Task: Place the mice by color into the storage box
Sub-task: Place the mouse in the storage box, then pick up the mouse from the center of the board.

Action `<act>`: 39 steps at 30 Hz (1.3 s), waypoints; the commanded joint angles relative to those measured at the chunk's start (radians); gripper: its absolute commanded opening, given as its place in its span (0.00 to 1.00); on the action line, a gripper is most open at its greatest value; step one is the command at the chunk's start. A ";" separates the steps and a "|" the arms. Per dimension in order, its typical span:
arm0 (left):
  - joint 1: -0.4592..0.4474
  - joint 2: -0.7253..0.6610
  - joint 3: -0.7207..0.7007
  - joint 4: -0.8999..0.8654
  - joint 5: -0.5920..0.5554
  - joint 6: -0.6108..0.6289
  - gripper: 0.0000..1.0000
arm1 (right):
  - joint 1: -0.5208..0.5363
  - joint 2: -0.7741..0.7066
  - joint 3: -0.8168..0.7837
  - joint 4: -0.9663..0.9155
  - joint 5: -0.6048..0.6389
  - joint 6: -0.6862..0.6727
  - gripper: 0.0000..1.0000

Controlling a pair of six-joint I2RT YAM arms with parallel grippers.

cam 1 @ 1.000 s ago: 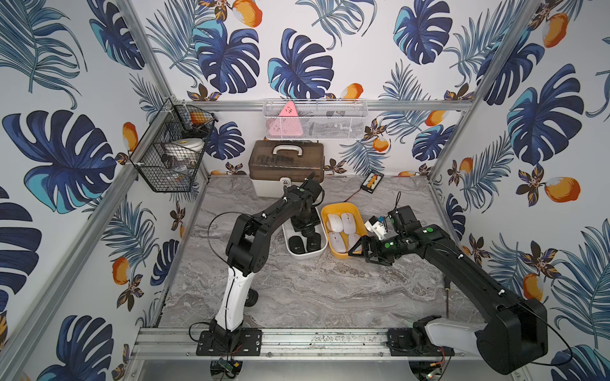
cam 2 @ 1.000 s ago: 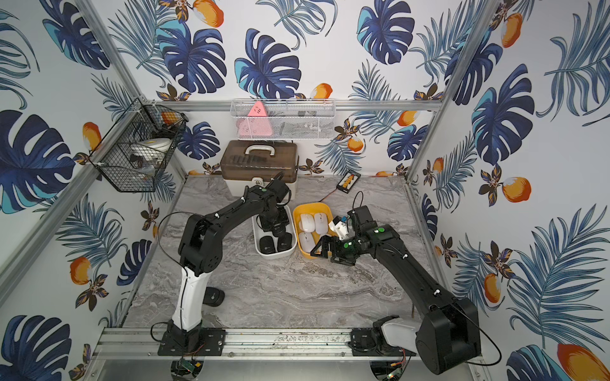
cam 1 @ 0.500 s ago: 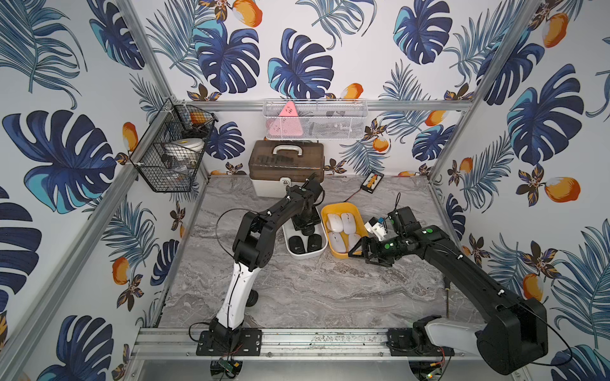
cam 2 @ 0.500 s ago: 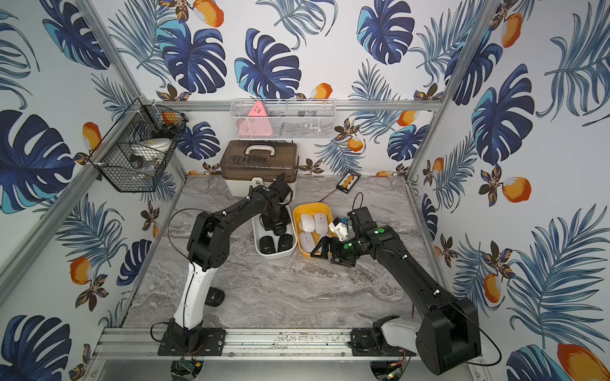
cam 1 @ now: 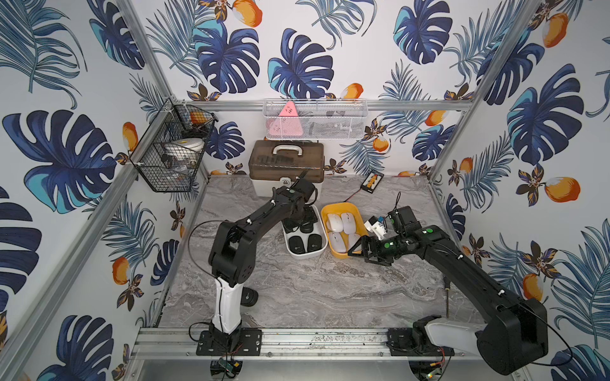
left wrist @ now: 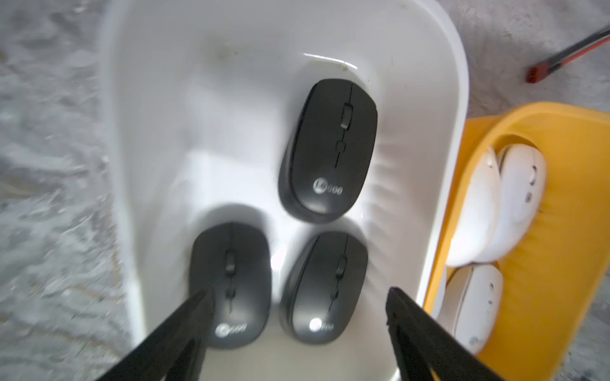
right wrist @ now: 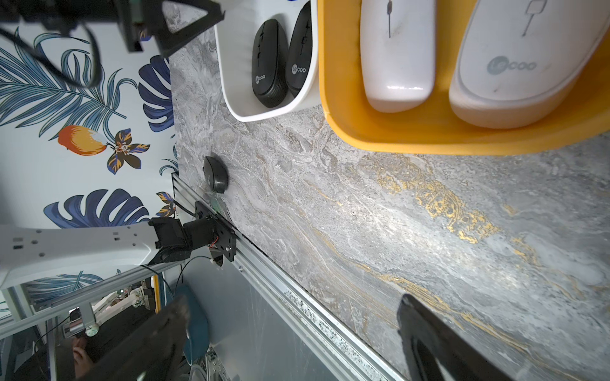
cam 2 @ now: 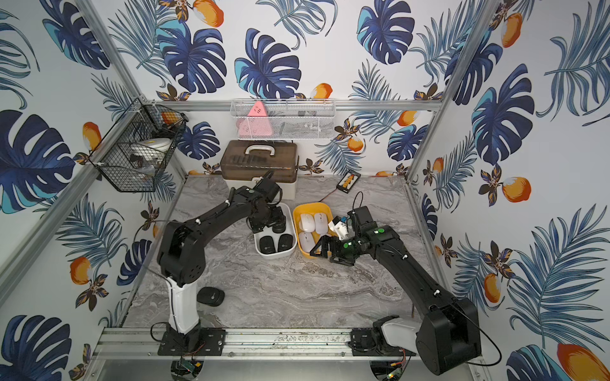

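Observation:
A white storage box (cam 1: 305, 255) holds three black mice (left wrist: 328, 151) (left wrist: 231, 283) (left wrist: 325, 287), all lying flat on its floor. Beside it a yellow box (cam 1: 340, 207) holds several white mice (cam 1: 334, 221). My left gripper (left wrist: 300, 293) hangs open over the white box with nothing between its fingers. A further black mouse (cam 2: 210, 296) lies loose on the table near the left arm's base. In front of the yellow box (right wrist: 429, 142), well above the marble, my right gripper (right wrist: 293, 303) stands wide open and empty.
A brown-lidded toolbox (cam 1: 286, 161) stands at the back wall, with a small black and orange device (cam 1: 373, 179) and its cable to the right. A screwdriver (cam 1: 446, 297) lies near the right edge. A wire basket (cam 1: 171, 148) hangs on the left wall.
My left gripper's jaws have spread wider over the white box and the left arm has shifted slightly. The right arm has not moved.

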 commanded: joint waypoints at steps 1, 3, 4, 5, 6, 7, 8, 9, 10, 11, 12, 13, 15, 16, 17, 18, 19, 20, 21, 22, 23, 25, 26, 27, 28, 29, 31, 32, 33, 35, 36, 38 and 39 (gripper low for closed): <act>0.014 -0.168 -0.167 -0.031 0.002 -0.078 0.87 | 0.002 -0.010 -0.006 0.028 -0.013 0.012 1.00; 0.022 -0.298 -0.312 -0.040 0.011 -0.135 0.88 | 0.001 -0.009 -0.008 0.031 -0.015 0.012 1.00; 0.024 -0.367 -0.391 -0.047 0.014 -0.169 0.88 | 0.003 -0.008 -0.008 0.033 -0.018 0.011 1.00; 0.027 -0.424 -0.462 -0.050 0.025 -0.206 0.89 | 0.002 -0.007 -0.009 0.033 -0.019 0.010 1.00; 0.029 -0.495 -0.537 -0.048 0.038 -0.244 0.89 | 0.002 -0.006 -0.011 0.035 -0.020 0.010 1.00; 0.030 -0.560 -0.603 -0.047 0.050 -0.288 0.89 | 0.002 -0.006 -0.012 0.035 -0.020 0.009 1.00; 0.030 -0.606 -0.660 -0.057 0.056 -0.325 0.89 | 0.003 -0.003 -0.009 0.034 -0.020 0.006 1.00; 0.031 -0.667 -0.709 -0.067 0.055 -0.370 0.89 | 0.002 -0.002 -0.010 0.033 -0.021 0.003 1.00; 0.030 -0.718 -0.750 -0.083 0.046 -0.405 0.89 | 0.003 -0.001 -0.008 0.034 -0.022 0.001 1.00; 0.030 -0.751 -0.781 -0.101 0.029 -0.431 0.89 | 0.004 0.000 -0.008 0.036 -0.024 0.001 1.00; 0.030 -0.781 -0.806 -0.129 0.010 -0.458 0.89 | 0.003 0.000 -0.012 0.040 -0.026 0.002 1.00; 0.030 -0.798 -0.827 -0.156 -0.009 -0.486 0.90 | 0.004 0.002 -0.013 0.045 -0.030 0.004 1.00; 0.032 -0.806 -0.855 -0.208 -0.040 -0.539 0.95 | 0.005 0.004 -0.013 0.045 -0.033 0.003 1.00; 0.032 -0.803 -0.864 -0.232 -0.057 -0.574 0.95 | 0.004 0.004 -0.012 0.043 -0.031 0.001 1.00; 0.032 -0.798 -0.866 -0.245 -0.072 -0.595 0.95 | 0.003 0.004 -0.009 0.041 -0.031 0.000 1.00; 0.032 -0.793 -0.870 -0.247 -0.091 -0.609 0.95 | 0.004 0.003 -0.009 0.041 -0.032 -0.002 1.00; 0.032 -0.788 -0.868 -0.253 -0.106 -0.625 0.96 | 0.004 0.002 -0.008 0.040 -0.030 -0.002 1.00; 0.032 -0.783 -0.870 -0.259 -0.125 -0.643 0.97 | 0.004 0.003 -0.008 0.038 -0.030 -0.004 1.00; 0.033 -0.775 -0.870 -0.259 -0.140 -0.657 0.98 | 0.004 0.001 -0.008 0.034 -0.030 -0.006 1.00; 0.034 -0.767 -0.867 -0.259 -0.153 -0.668 0.98 | 0.004 0.002 -0.008 0.033 -0.030 -0.008 1.00; 0.033 -0.754 -0.866 -0.262 -0.161 -0.676 0.98 | 0.004 0.003 -0.009 0.033 -0.030 -0.008 1.00; 0.035 -0.733 -0.870 -0.255 -0.169 -0.690 0.98 | 0.003 0.001 -0.009 0.032 -0.028 -0.008 1.00; 0.036 -0.722 -0.877 -0.253 -0.169 -0.701 0.98 | 0.005 0.001 -0.009 0.033 -0.028 -0.008 1.00; 0.038 -0.715 -0.887 -0.246 -0.168 -0.709 0.98 | 0.005 0.002 -0.009 0.033 -0.028 -0.008 1.00; 0.038 -0.713 -0.899 -0.239 -0.164 -0.720 0.98 | 0.003 0.003 -0.009 0.032 -0.029 -0.009 1.00; 0.040 -0.713 -0.913 -0.229 -0.162 -0.731 0.98 | 0.004 0.005 -0.009 0.032 -0.028 -0.011 1.00; 0.047 -0.716 -0.942 -0.199 -0.161 -0.739 0.98 | 0.004 0.007 -0.009 0.032 -0.028 -0.011 1.00; 0.051 -0.716 -0.955 -0.184 -0.159 -0.746 0.98 | 0.004 0.009 -0.008 0.033 -0.028 -0.011 1.00; 0.057 -0.717 -0.967 -0.167 -0.157 -0.748 0.97 | 0.004 0.011 -0.011 0.036 -0.028 -0.009 1.00; 0.066 -0.712 -0.983 -0.139 -0.157 -0.750 0.97 | 0.003 0.016 -0.011 0.042 -0.032 -0.006 1.00; 0.072 -0.708 -0.990 -0.123 -0.157 -0.745 0.97 | 0.004 0.016 -0.010 0.043 -0.033 -0.005 1.00; 0.082 -0.695 -1.000 -0.101 -0.154 -0.735 0.96 | 0.004 0.019 -0.009 0.044 -0.034 -0.004 1.00; 0.087 -0.687 -1.000 -0.094 -0.156 -0.731 0.96 | 0.005 0.019 -0.009 0.045 -0.034 -0.004 1.00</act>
